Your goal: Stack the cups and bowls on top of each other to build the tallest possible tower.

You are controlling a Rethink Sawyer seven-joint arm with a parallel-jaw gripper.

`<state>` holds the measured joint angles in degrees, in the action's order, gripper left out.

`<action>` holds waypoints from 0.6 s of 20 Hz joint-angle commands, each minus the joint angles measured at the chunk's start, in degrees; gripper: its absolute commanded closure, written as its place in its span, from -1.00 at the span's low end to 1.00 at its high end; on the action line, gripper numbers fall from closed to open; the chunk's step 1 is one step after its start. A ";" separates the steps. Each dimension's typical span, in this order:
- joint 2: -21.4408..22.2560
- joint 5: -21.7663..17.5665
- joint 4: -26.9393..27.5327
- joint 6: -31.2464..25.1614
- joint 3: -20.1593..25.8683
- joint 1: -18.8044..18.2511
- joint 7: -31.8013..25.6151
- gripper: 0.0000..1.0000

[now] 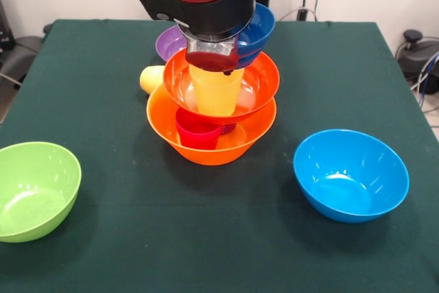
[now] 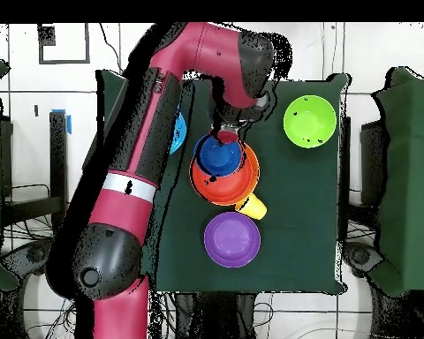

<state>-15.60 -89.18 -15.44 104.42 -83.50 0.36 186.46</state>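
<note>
The tower stands mid-table: the big orange-yellow bowl holds a red-pink cup, and the red-orange bowl rests above it. An orange-yellow cup stands upright in the red-orange bowl. My gripper holds the dark blue bowl by its rim. The small dark blue bowl shows just behind the gripper, and whether it rests on anything is hidden. From overhead, the gripper is at the edge of the tower.
A purple bowl stands behind the tower, and a pale yellow cup lies on its side against it. A lime green bowl is at front left and a light blue bowl at front right.
</note>
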 commanded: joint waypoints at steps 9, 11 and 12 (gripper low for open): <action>-1.61 3.08 5.51 -2.25 0.97 -2.54 10.21 1.00; -1.30 2.93 5.96 -2.16 0.44 -2.98 10.16 1.00; -1.41 2.84 6.09 -2.52 0.19 -3.13 9.97 1.00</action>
<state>-16.27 -88.74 -14.25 104.40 -85.27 -0.48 186.46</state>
